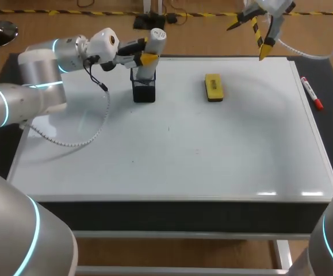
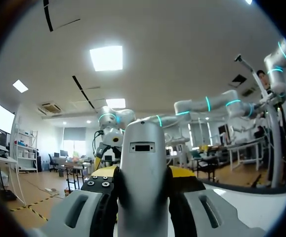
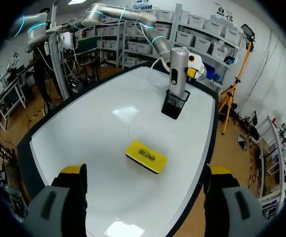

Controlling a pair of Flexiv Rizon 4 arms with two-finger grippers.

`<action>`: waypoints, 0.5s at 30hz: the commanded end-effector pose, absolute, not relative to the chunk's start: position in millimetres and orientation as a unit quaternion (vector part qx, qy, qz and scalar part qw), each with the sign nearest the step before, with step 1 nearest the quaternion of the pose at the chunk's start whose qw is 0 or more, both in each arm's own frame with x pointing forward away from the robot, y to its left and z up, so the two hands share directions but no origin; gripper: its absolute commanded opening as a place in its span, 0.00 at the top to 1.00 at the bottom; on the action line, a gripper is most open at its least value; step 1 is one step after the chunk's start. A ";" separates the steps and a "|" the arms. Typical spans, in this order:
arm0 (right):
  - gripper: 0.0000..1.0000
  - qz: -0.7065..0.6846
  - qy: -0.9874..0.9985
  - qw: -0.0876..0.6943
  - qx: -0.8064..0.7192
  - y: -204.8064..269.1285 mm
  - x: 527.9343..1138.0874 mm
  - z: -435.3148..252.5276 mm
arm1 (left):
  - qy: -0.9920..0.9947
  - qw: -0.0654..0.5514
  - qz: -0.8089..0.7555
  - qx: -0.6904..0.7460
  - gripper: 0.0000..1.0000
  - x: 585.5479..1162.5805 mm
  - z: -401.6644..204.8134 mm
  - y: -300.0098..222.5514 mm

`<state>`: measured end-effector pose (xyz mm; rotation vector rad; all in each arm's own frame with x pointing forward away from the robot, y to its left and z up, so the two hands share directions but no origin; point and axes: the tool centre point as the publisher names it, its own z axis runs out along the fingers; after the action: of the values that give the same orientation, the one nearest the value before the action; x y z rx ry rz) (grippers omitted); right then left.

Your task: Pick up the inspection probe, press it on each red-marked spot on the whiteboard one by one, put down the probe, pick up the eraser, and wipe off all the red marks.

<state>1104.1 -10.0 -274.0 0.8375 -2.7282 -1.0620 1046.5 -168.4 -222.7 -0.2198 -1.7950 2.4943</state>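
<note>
Your left arm comes in over the whiteboard's far left corner. Left fingers are clamped on the probe; the left wrist view shows the pads hugging it from both sides. The probe stands in the black holder on the board, near the far edge. The yellow eraser lies flat on the board, right of the holder and apart from it. Right fingers hang high over the far right corner, spread wide, gripping nothing; in the right wrist view the eraser lies ahead of them. A red-capped marker lies on the desk just beside the board's right edge.
</note>
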 end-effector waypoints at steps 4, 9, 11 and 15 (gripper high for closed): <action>0.00 -0.346 -0.895 0.050 0.276 -10.7 1104.7 -272.8 | -0.586 0.037 0.805 -0.084 1.00 1058.5 -235.1 -172.9; 0.00 -0.346 -0.895 0.050 0.276 -10.7 1104.7 -272.8 | -0.594 0.041 0.800 -0.081 1.00 1060.4 -242.8 -175.0; 0.00 -0.346 -0.895 0.050 0.276 -10.7 1104.7 -272.8 | -0.592 0.043 0.801 -0.077 1.00 1060.7 -245.6 -175.2; 0.00 -0.346 -0.895 0.050 0.276 -10.7 1104.7 -272.8 | -0.585 0.042 0.806 -0.075 1.00 1060.4 -248.0 -175.9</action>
<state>1104.1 -10.0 -274.0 0.8377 -2.7283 -1.0619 1055.6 -174.9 -242.1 -0.2167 -1.8237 2.4521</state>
